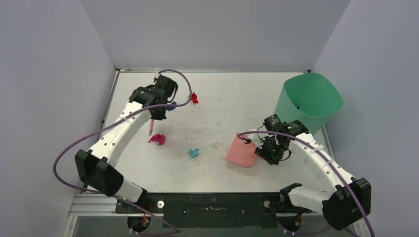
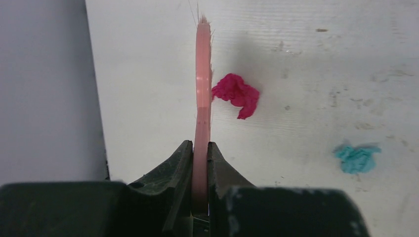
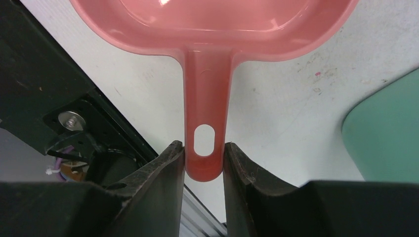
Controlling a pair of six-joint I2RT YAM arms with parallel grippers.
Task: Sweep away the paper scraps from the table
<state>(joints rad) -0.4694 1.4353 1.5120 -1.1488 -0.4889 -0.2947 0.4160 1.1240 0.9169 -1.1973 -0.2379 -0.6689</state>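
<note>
The right gripper (image 3: 203, 150) clamps the dustpan (image 3: 212, 29) well apart from the paper scraps (image 1: 193, 152), so the left gripper (image 2: 199, 148), pinching the brush (image 2: 202, 84) beside the magenta scrap (image 2: 236, 94), may flick it wide and miss what looks like a blue scrap (image 1: 171, 105) farther back on the tabletop (image 1: 237, 94).

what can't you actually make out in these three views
- Top view: blue scrap half hidden under the left arm.
- Left wrist view: brush seen edge-on, so whether its bristles touch the table is unclear.
- Right wrist view: the frame's top edge cuts off the front lip of the dustpan.
- Top view: some stains too small and pale against the table to tell their shape.
</note>
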